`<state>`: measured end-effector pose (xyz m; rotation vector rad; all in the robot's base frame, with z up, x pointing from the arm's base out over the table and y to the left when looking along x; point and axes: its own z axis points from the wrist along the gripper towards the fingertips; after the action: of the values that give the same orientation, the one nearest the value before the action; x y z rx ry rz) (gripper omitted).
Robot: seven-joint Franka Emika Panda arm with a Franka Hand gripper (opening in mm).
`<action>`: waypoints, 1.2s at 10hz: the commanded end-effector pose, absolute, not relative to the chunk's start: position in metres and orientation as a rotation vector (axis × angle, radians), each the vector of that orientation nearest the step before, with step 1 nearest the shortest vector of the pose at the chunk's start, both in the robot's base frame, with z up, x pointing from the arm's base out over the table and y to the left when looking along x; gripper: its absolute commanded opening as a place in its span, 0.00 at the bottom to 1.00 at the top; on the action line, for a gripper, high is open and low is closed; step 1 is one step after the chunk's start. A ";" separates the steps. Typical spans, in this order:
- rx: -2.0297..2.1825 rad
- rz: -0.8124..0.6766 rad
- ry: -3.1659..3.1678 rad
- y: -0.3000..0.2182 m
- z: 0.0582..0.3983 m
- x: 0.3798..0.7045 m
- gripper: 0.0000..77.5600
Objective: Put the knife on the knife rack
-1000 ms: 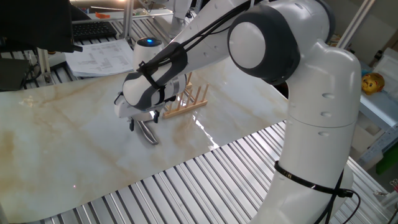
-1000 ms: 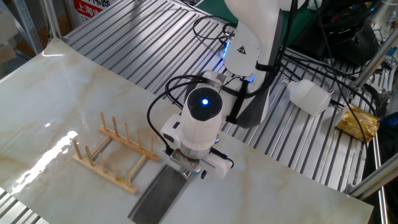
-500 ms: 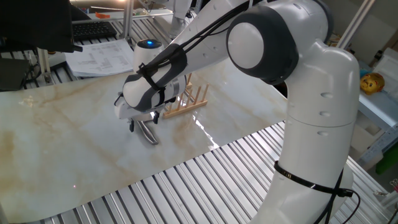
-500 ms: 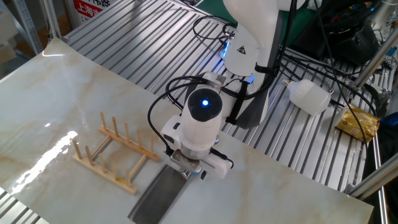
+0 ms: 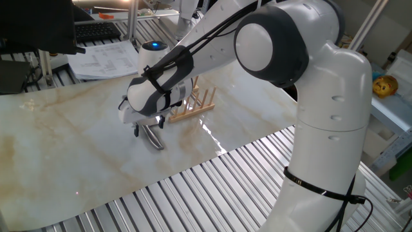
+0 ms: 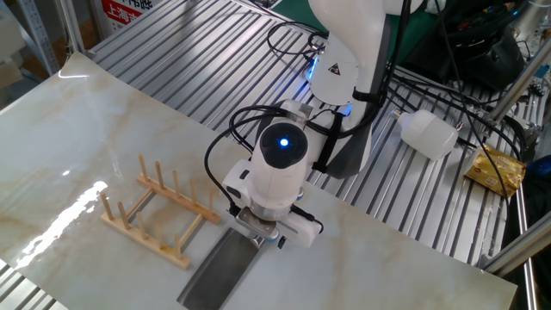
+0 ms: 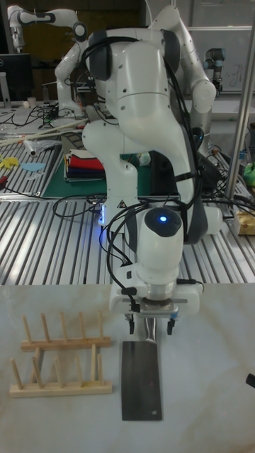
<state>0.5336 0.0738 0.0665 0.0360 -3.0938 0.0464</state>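
The arm (image 7: 145,106), white with dark joints, bends down over the pale marbled bench (image 6: 77,129), its wrist showing a blue light. On the bench the knife (image 7: 141,380) lies flat, blade broad and grey, its handle pointing toward the robot base and running up under the wrist. In the tall fixed view the blade lies just right of the rack (image 7: 60,357), apart from it, and roughly perpendicular to the rack's rails. The rack (image 6: 159,209) stands upright on the bench with its thin pegs pointing up and nothing set in it; in one fixed view it (image 5: 193,103) shows partly behind the arm. The jaws (image 7: 149,326) hang low over the knife's handle, one dark finger (image 7: 130,325) on each side of it, set fairly wide; the handle sits in the gap between them, and the pictures do not show a finger touching it. In one fixed view the jaws (image 5: 149,127) are close above the bench with the knife (image 5: 153,136) showing beneath them as a dark sliver.
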 end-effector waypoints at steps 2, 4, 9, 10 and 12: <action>0.030 0.046 -3.100 0.074 0.065 0.536 1.00; 0.032 0.043 -3.101 0.074 0.064 0.536 1.00; 0.036 0.015 -3.101 0.074 0.061 0.536 1.00; 0.036 0.015 -3.101 0.074 0.061 0.536 1.00; 0.037 0.020 -3.101 0.074 0.061 0.536 1.00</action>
<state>0.5349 0.0740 0.0596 0.0374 -3.0982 0.0203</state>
